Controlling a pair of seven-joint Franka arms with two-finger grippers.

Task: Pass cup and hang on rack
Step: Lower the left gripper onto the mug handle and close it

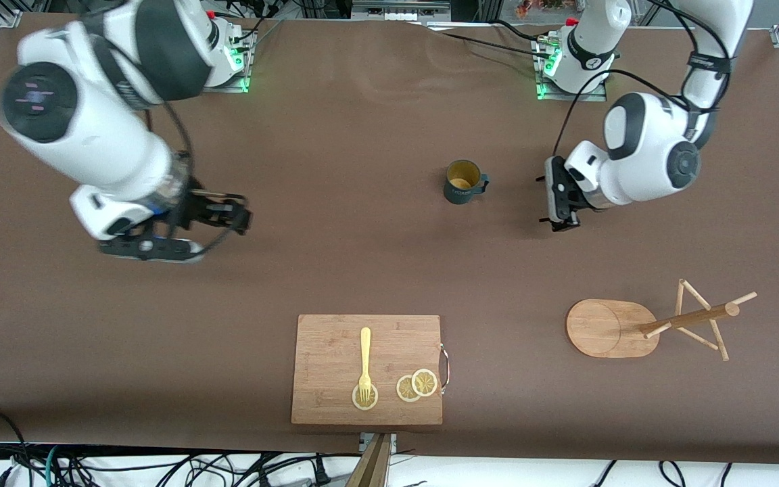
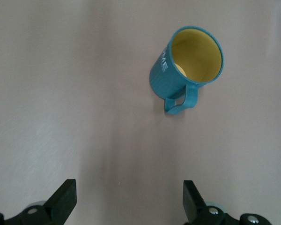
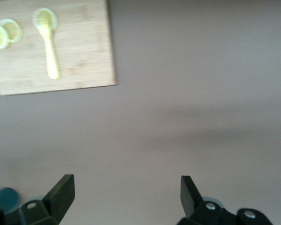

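The dark teal cup (image 1: 464, 181) stands upright on the brown table, yellowish inside, with its handle turned toward the left arm's end. In the left wrist view the cup (image 2: 187, 70) lies ahead of the fingers and apart from them. My left gripper (image 1: 553, 201) is open and empty, low over the table beside the cup, and it shows open in its own view (image 2: 129, 197). The wooden rack (image 1: 690, 319) stands on its oval base (image 1: 602, 329), nearer to the front camera than the left gripper. My right gripper (image 1: 237, 216) is open and empty over bare table at the right arm's end, and it shows open in its own view (image 3: 126, 194).
A rectangular wooden cutting board (image 1: 335, 352) lies near the table's front edge with a yellow fork (image 1: 365, 365) and lemon slices (image 1: 418, 384) on it. The board also shows in the right wrist view (image 3: 84, 51).
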